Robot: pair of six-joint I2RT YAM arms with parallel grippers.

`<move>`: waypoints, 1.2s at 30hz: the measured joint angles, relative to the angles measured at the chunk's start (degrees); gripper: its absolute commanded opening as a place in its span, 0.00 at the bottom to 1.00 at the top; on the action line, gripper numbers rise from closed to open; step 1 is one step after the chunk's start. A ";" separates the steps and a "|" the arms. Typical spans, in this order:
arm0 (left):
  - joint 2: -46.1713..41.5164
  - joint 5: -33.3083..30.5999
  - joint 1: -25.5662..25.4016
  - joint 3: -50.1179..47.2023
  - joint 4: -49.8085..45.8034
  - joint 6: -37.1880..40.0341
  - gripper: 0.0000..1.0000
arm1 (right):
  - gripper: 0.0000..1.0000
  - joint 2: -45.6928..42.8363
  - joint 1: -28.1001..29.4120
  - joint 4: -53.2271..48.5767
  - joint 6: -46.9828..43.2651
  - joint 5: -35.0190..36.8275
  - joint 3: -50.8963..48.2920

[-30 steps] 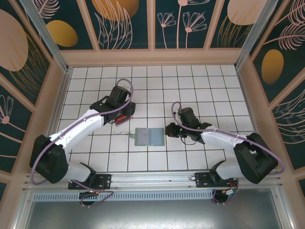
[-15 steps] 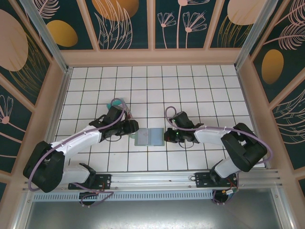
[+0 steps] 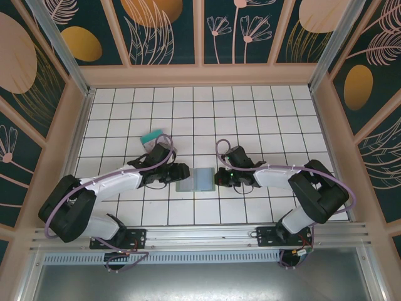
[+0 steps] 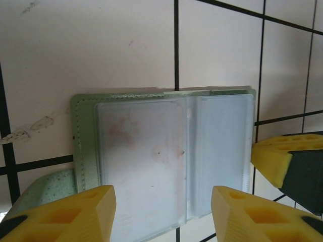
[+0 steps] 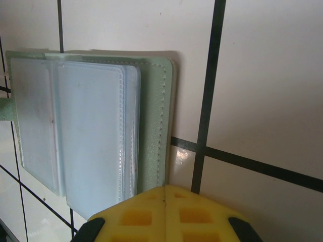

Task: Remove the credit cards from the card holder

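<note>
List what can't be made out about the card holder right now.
Any cards inside the card holder: left and right wrist views, frosted sleeves blur the pockets.
Its near edge: left wrist view, cut by the frame bottom and the yellow jaws.
Whether the jaws touch it: top view, too small.
The teal card: top view, one end under the left arm.

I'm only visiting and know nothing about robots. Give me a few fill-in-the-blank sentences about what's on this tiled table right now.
The card holder lies ____ on the table, pockets facing up.
The loose card beyond the left arm is ____ in colour.
The left end effector is open; the right end effector is ____.
Missing words: open; teal; shut.
</note>
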 measured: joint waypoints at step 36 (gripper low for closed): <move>5.42 6.25 -3.08 2.03 4.13 0.85 0.62 | 0.00 0.00 0.04 0.09 0.46 -0.02 0.00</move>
